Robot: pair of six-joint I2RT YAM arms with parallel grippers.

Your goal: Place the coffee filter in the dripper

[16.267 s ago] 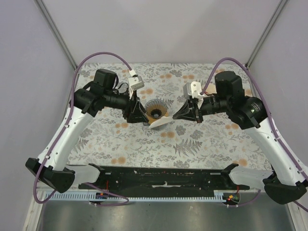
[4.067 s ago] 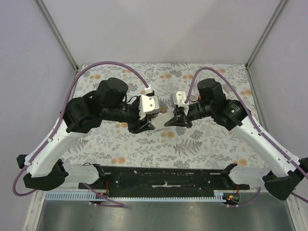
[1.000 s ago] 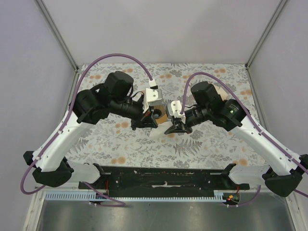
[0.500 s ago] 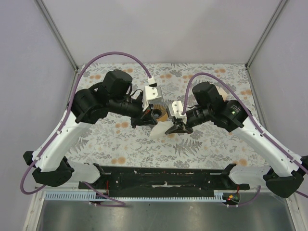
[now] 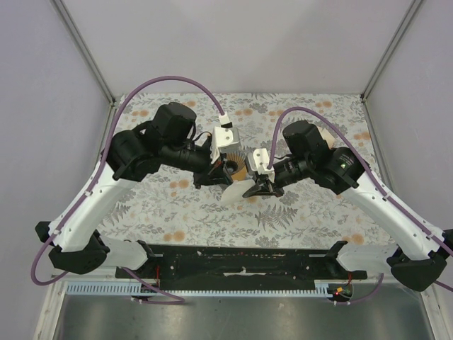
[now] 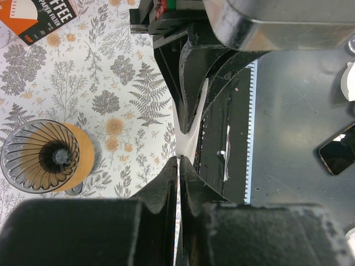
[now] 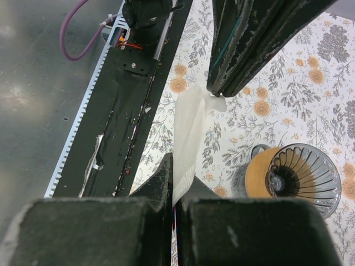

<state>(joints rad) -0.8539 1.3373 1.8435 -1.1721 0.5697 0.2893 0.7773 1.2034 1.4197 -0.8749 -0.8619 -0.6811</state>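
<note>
The tabletop [image 5: 304, 212] is covered with a grey cloth printed with ferns and orange flowers. Plain pale walls [image 5: 233, 42] close it in on three sides, and a black rail [image 5: 241, 258] runs along its near edge. The dripper [image 5: 230, 167] stands on this cloth with its mouth up and nothing inside, and an orange-and-white carton [image 6: 41, 16] lies on the cloth apart from it. The coffee filter [image 5: 233, 193], flat and white, is held just beside the dripper on its near side, with the left hand [image 5: 216, 178] closed on one edge and the right hand [image 5: 253, 190] closed on the opposite edge.
</note>
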